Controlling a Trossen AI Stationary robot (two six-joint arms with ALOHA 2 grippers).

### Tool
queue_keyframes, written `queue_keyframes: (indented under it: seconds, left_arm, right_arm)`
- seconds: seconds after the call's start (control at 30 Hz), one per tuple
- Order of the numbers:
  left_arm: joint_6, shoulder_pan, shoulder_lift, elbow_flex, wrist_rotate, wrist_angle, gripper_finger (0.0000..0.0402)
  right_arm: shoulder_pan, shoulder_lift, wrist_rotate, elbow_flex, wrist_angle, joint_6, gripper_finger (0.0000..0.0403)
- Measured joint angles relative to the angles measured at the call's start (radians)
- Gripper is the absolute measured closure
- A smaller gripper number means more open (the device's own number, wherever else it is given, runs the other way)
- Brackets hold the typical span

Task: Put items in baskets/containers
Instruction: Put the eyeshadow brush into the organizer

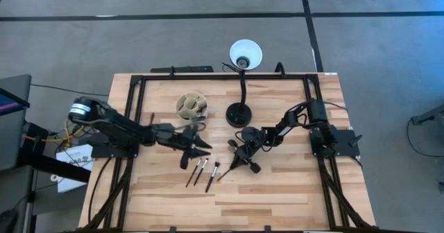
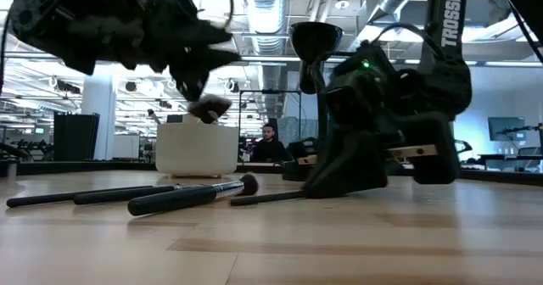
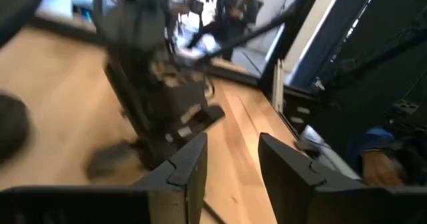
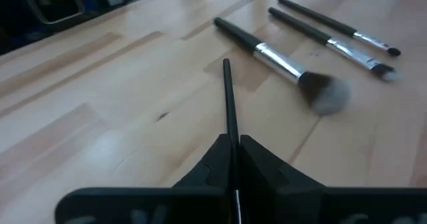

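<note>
Three makeup brushes [image 1: 202,171] with black handles lie side by side on the wooden table, also seen in the right wrist view [image 4: 283,59]. My right gripper [image 4: 231,151] sits low just to their right, shut on a fourth, thin brush [image 4: 227,97]. My left gripper [image 3: 230,161] hovers open above the table just beyond their far ends, with nothing between its fingers. The cream cup [image 1: 191,105] with inner dividers stands behind it on the table. My right gripper pinches the thin brush's black handle [image 4: 229,132] between its two fingers. The fingers slant down from the table's right side, and the handle runs out of them toward the near edge and to the left. Its free end [image 4: 225,64] stays low at the tabletop; whether it rests there I cannot tell.
A black desk lamp stands behind the grippers, its round base [image 1: 239,114] beside the cup and its white shade [image 1: 245,54] past the table's far edge. A black frame [image 1: 132,87] runs along the table's rim. Bare wood lies toward the near edge [image 1: 229,205].
</note>
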State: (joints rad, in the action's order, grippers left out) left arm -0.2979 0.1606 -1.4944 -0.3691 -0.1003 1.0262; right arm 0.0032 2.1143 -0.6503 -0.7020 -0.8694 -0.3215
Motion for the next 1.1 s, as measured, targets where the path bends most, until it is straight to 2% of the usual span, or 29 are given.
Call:
queue_keyframes:
  seconds: [0.23, 0.37, 0.57, 0.77, 1.0, 1.1]
  left_arm:
    - [-0.179, 0.052, -0.173, -0.02, 0.002, -0.005, 0.0271]
    - [-0.187, 0.085, -0.239, -0.026, 0.002, -0.004, 0.0271]
    - [-0.159, 0.088, -0.251, -0.021, 0.051, -0.009, 0.0271]
    - [-0.13, 0.088, -0.25, -0.021, 0.055, -0.036, 0.0271]
    - [-0.157, 0.088, -0.249, -0.022, 0.056, -0.091, 0.0271]
    - [-0.161, 0.088, -0.249, -0.022, 0.055, -0.091, 0.0271]
  right_arm:
    - [0.028, 0.005, 0.096, -0.091, 0.027, 0.006, 0.0396]
    - [0.032, 0.004, 0.157, -0.129, 0.083, 0.007, 0.0388]
    - [0.032, 0.002, 0.146, -0.17, 0.08, 0.008, 0.0398]
    - [0.027, -0.008, 0.14, -0.211, 0.076, 0.008, 0.0385]
    - [0.012, -0.008, 0.141, -0.245, 0.091, 0.008, 0.0397]
    - [0.002, -0.008, 0.141, -0.249, 0.088, 0.008, 0.039]
